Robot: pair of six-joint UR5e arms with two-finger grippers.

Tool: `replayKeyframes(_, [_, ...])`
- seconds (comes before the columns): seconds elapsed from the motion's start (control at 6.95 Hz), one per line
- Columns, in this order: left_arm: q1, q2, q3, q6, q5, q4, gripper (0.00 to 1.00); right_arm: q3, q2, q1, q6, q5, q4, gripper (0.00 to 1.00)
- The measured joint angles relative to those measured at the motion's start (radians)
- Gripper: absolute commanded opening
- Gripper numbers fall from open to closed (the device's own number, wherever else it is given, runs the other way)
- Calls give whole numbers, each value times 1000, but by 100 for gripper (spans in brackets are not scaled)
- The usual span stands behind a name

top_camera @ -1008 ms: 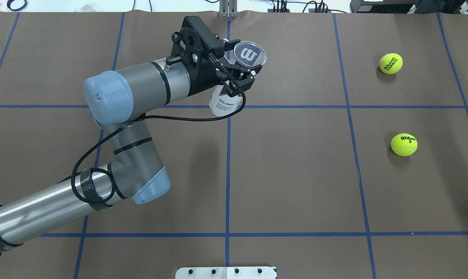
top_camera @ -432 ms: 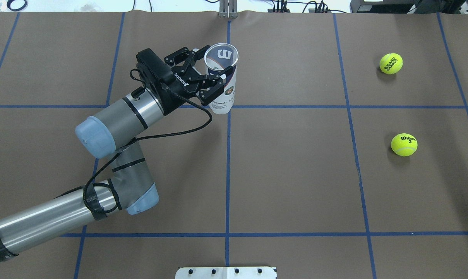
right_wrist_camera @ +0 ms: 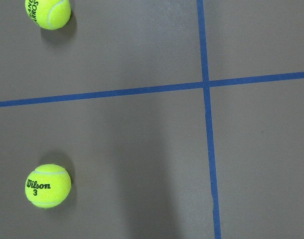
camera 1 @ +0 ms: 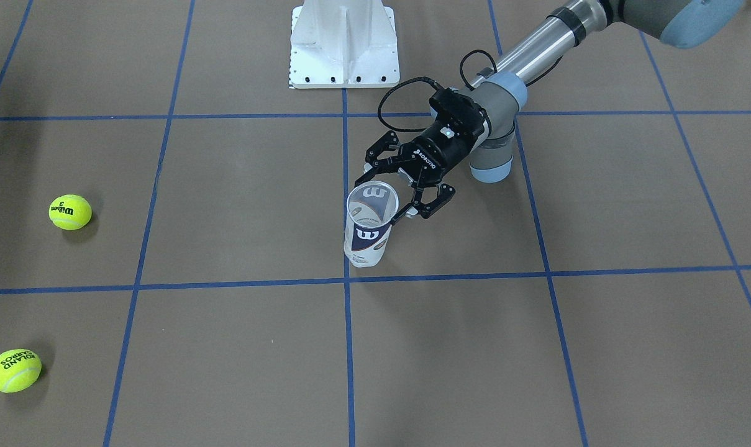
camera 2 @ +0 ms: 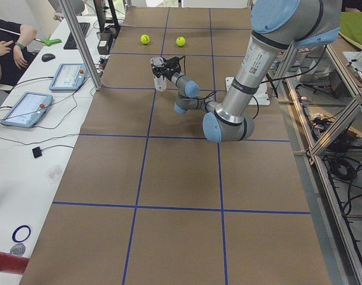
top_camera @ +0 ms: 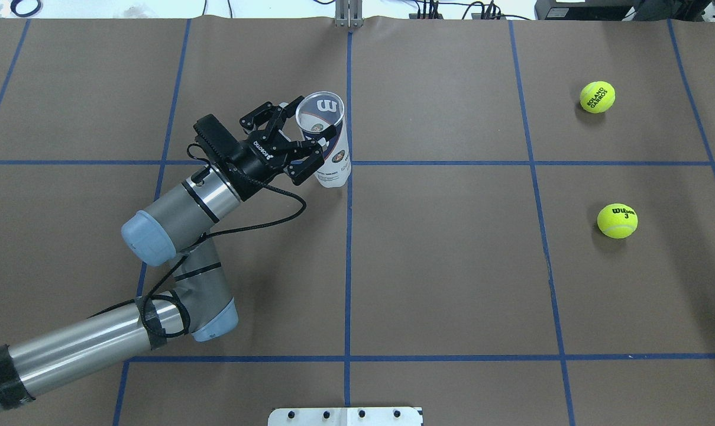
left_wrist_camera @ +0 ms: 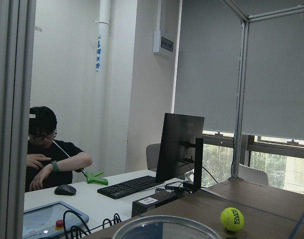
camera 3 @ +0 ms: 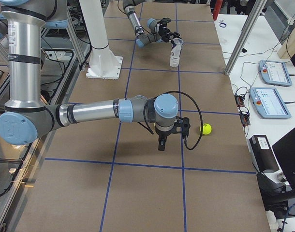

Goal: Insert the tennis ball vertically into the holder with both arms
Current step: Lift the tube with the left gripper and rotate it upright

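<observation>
The holder [top_camera: 332,155], a clear tube with a navy "W" label, stands upright with its open mouth up, just left of the centre blue line. My left gripper [top_camera: 316,118] comes in from the left and is shut on the holder near its rim, one finger on each side; the front view shows the same grip [camera 1: 384,198]. Two yellow tennis balls lie far to the right: a Roland Garros ball [top_camera: 597,96] and a Wilson 3 ball [top_camera: 617,220]. My right gripper [camera 3: 160,141] shows only in the exterior right view, pointing down near a ball [camera 3: 205,129]; it is open.
The white metal base [camera 1: 344,43] stands at the robot's edge of the brown, blue-taped table. A person [left_wrist_camera: 42,154] sits at a side desk with tablets [camera 2: 24,108], a keyboard and a monitor beyond the table's far edge.
The left gripper turned the holder from tilted to upright and carried it left and toward the robot. Both balls stayed put.
</observation>
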Motion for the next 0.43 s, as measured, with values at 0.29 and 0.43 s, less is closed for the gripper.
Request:
replayKeyframes(0.29, [14,1,9,30,8,-8,46,-4,3,0,0,1,0,100])
replayKeyframes(0.43, [20,-1,10,47,9,-7,62,-5,4,0,0,1,0,100])
